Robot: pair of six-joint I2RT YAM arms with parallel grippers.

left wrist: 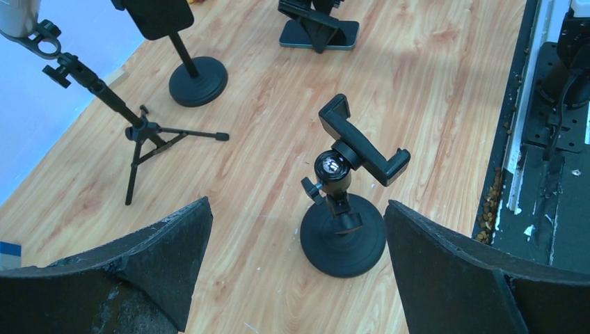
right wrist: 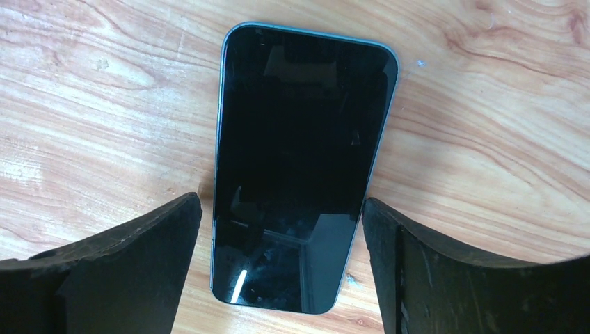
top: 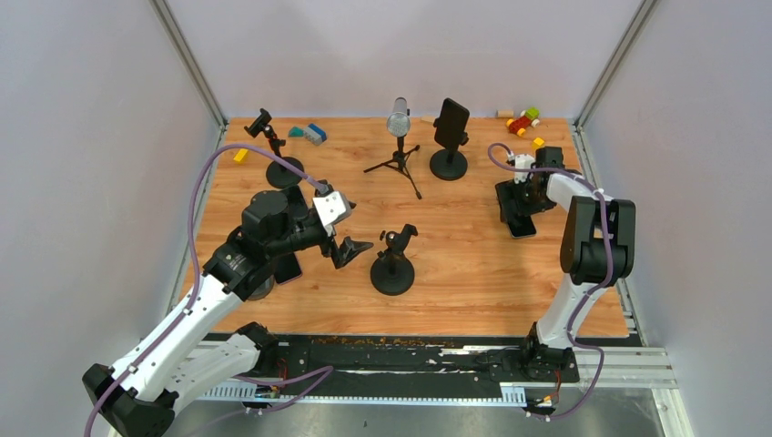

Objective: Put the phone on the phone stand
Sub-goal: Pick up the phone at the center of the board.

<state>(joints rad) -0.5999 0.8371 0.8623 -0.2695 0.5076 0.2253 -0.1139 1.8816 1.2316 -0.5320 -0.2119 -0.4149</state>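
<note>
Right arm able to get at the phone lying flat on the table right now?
Probably yes: the right gripper hangs directly over the phone, open and straddling its long edges, with nothing between. The phone lies flat on the table, so grip depth looks slim.

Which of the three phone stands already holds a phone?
The back-centre phone stand beside the microphone: a dark phone sits in its clamp. The front-centre phone stand and back-left phone stand are empty.

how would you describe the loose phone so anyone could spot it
Go to the table's right side, below the right gripper. The phone lies flat there, screen up; the other phone sits upright in a stand at the back.
</note>
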